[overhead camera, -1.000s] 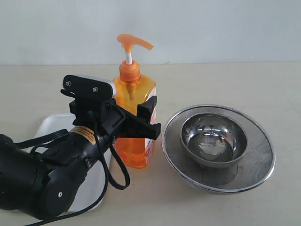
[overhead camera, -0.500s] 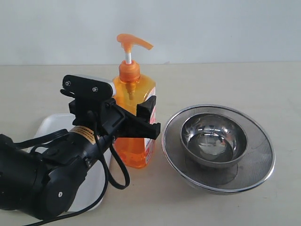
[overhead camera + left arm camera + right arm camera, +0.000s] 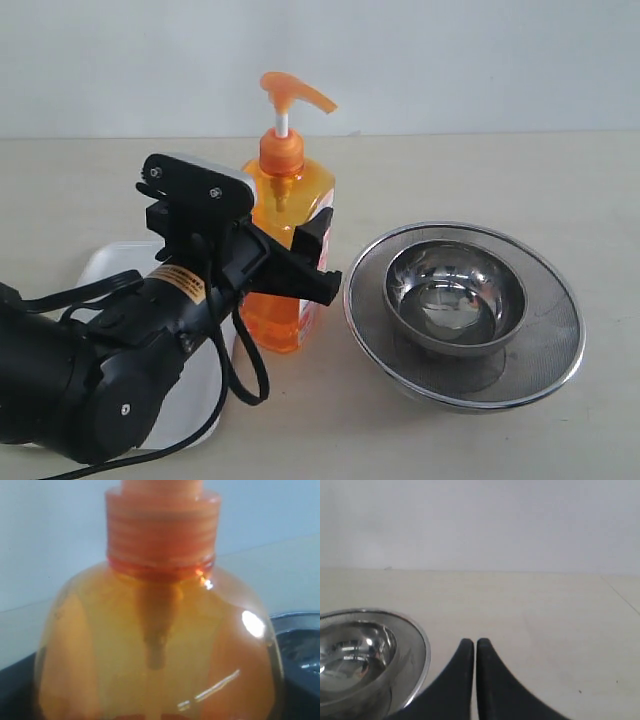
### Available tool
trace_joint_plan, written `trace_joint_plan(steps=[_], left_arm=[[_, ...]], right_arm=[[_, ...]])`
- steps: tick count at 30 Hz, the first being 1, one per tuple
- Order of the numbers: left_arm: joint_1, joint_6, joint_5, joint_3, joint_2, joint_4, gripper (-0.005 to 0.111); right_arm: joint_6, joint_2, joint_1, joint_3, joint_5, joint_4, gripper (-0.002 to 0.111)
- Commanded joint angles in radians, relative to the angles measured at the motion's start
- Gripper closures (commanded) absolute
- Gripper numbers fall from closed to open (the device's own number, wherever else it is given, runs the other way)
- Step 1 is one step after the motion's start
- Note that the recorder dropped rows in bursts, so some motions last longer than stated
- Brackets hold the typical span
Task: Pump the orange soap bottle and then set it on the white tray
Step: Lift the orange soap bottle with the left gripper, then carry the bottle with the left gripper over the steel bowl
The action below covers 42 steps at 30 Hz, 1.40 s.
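The orange soap bottle (image 3: 295, 195) stands between the white tray (image 3: 105, 265) and the steel bowl, its pump head (image 3: 292, 95) up and pointing right. My left gripper (image 3: 285, 248) is shut on the bottle's body, with one black finger (image 3: 318, 228) on its right side and the other hidden. In the left wrist view the bottle (image 3: 160, 645) fills the frame up to its ribbed collar. My right gripper (image 3: 474, 642) is shut on nothing, well above the table; the exterior view does not show it.
A round steel bowl (image 3: 455, 290) sits inside a mesh strainer (image 3: 560, 330) right of the bottle. The strainer rim (image 3: 422, 645) lies close to my left gripper. The left arm's black body (image 3: 90, 370) covers much of the tray.
The bottle, in the left gripper's hold, has tilted slightly to the right, and the gripper turned with it. The bowl and strainer stayed put.
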Motion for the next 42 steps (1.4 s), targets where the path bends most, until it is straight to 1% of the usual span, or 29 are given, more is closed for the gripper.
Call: trace_joint_plan(steps=[1, 6, 8, 13, 14, 16, 18, 20, 23, 25, 29, 34, 42], left_arm=[[0.003, 0.168, 0.076, -0.001, -0.045, -0.021, 0.102], [0.003, 0.168, 0.143, -0.001, -0.083, -0.021, 0.102], [0.003, 0.168, 0.150, -0.001, -0.083, -0.031, 0.102], [0.000, 0.175, 0.185, -0.017, -0.083, -0.108, 0.102], [-0.010, 0.186, 0.187, -0.026, -0.083, -0.126, 0.102], [-0.033, 0.238, 0.187, -0.050, -0.079, -0.176, 0.102], [-0.060, 0.329, 0.185, -0.085, -0.068, -0.249, 0.102], [-0.092, 0.437, 0.179, -0.130, -0.049, -0.364, 0.102], [-0.133, 0.569, 0.123, -0.195, -0.010, -0.540, 0.102], [-0.155, 0.583, 0.090, -0.212, 0.008, -0.571, 0.102], [-0.182, 0.588, 0.067, -0.226, 0.027, -0.601, 0.102], [-0.184, 0.704, 0.024, -0.285, 0.067, -0.742, 0.102], [-0.186, 0.706, 0.053, -0.367, 0.116, -0.776, 0.102]], right_arm=[[0.029, -0.004, -0.003, 0.000, -0.121, 0.013, 0.108], [0.114, -0.004, -0.003, 0.000, -0.171, 0.055, 0.108], [0.152, -0.004, -0.003, 0.000, -0.200, 0.060, 0.108], [0.155, -0.004, -0.003, 0.000, -0.235, 0.060, 0.108], [0.155, -0.004, -0.003, 0.000, -0.235, 0.060, 0.108], [0.155, -0.004, -0.003, 0.000, -0.232, 0.050, 0.108], [0.155, -0.004, -0.003, 0.000, -0.225, 0.052, 0.108], [0.155, -0.004, -0.003, 0.000, -0.225, 0.052, 0.108], [0.159, -0.004, -0.003, 0.000, -0.225, 0.052, 0.108], [0.159, -0.004, -0.003, 0.000, -0.223, 0.052, 0.108], [0.159, -0.004, -0.003, 0.000, -0.222, 0.063, 0.108], [0.187, -0.004, -0.003, 0.000, -0.221, 0.070, 0.108], [0.216, -0.004, -0.003, 0.000, -0.183, 0.070, 0.108]])
